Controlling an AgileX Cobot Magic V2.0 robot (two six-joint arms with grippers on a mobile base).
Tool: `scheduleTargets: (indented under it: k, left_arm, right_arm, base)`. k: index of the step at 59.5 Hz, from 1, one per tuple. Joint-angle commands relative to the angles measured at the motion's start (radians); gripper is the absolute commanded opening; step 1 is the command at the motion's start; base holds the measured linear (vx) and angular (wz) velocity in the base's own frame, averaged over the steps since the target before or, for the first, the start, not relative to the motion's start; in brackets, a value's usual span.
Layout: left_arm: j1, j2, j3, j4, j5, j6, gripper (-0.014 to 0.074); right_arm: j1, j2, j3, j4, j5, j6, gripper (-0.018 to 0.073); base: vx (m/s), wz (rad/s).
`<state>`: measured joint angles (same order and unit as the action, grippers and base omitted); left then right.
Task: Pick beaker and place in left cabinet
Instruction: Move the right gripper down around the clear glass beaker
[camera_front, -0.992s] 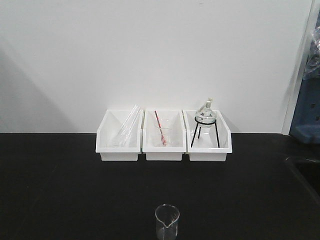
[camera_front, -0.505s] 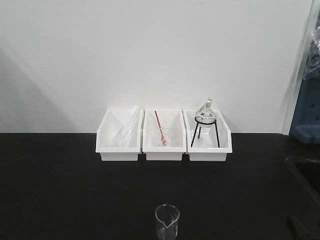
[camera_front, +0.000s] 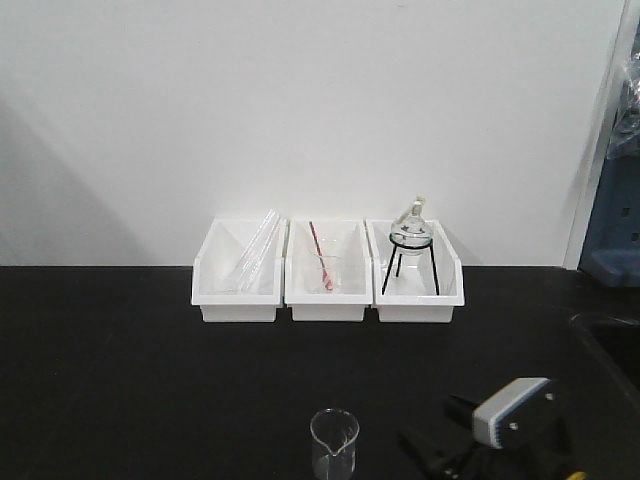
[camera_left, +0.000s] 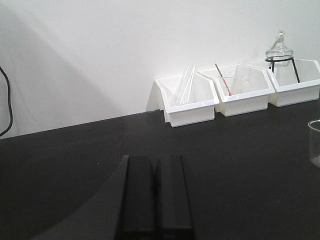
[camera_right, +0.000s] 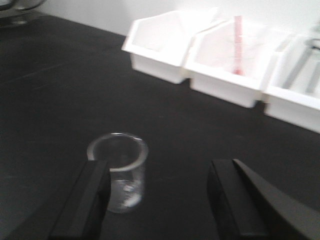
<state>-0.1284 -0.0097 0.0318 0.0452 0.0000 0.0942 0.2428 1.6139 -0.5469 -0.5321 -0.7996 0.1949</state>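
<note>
Clear glass, the beaker (camera_front: 334, 444) stands upright on the black table (camera_front: 120, 380), spout rim up and with nothing in it. The right claw (camera_right: 160, 172) is low over the table with its jaws spread wide and nothing held. In the right wrist view the beaker sits just ahead of the claw, off to one side of the gap, and one finger (camera_right: 87, 197) overlaps its lower edge. The other finger (camera_right: 227, 195) is well apart from it. The front view shows the right claw (camera_front: 425, 452) beside the beaker with a strip of bare table between them, so the two are not touching. A grey block (camera_front: 510, 410) sits on top of the arm behind the claw.

The left claw (camera_left: 154, 167) has its two dark fingers pressed flat together and grips nothing. The beaker (camera_left: 315, 142) shows only as a sliver far out to its side, at the edge of that view.

Well beyond both claws, three white bins (camera_front: 326, 290) stand in a row against the white wall (camera_front: 300, 100). One holds slanted glass tubes (camera_front: 255, 250), the middle one a small glass with a red-and-white rod (camera_front: 318, 252), and the last a round flask (camera_front: 411, 228) on a black wire stand (camera_front: 410, 265).
</note>
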Motion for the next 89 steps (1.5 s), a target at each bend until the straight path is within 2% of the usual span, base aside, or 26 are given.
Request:
scheduleTargets:
  k: [1, 6, 12, 21, 57, 69, 79, 89]
  left_arm:
    - [-0.001, -0.019, 0.016, -0.003, -0.075, -0.003, 0.0001]
    - [-0.001, -0.019, 0.016, -0.003, -0.075, -0.003, 0.0001]
    - [-0.001, -0.019, 0.016, -0.003, -0.075, -0.003, 0.0001]
    - [-0.001, -0.019, 0.016, -0.003, -0.075, -0.003, 0.0001]
    - [-0.001, -0.019, 0.016, -0.003, -0.075, -0.003, 0.0001]
    - [-0.001, -0.019, 0.016, -0.003, -0.075, -0.003, 0.0001]
    - [-0.001, -0.019, 0.016, -0.003, -0.075, -0.003, 0.0001]
    - [-0.001, -0.019, 0.016, -0.003, -0.075, -0.003, 0.0001]
  right_arm:
    - [0.057, 0.047, -0.073, 0.071, -0.042, 0.002, 0.0489]
    - [0.102, 0.118, -0.103, 0.131, -0.042, 0.002, 0.0489]
    - [0.145, 0.188, -0.13, 0.132, -0.046, -0.005, 0.0489]
    - [0.18, 0.276, -0.183, 0.136, -0.045, -0.068, 0.0489]
    - [0.182, 0.48, -0.46, 0.137, -0.024, -0.069, 0.0489]
    - [0.182, 0.522, -0.528, 0.137, -0.003, -0.025, 0.0489]
    - [0.189, 0.548, -0.574, 0.137, 0.032, -0.01, 0.052]
    - [0.209, 0.554, -0.612, 0.137, 0.052, -0.011, 0.0598]
  base:
    - [0.0, 0.0]
    - [0.0, 0.0]
    - [0.0, 0.0]
    - [0.0, 0.0]
    - [0.0, 0.0]
    - [0.0, 0.0]
    - [0.0, 0.0]
    - [0.0, 0.0]
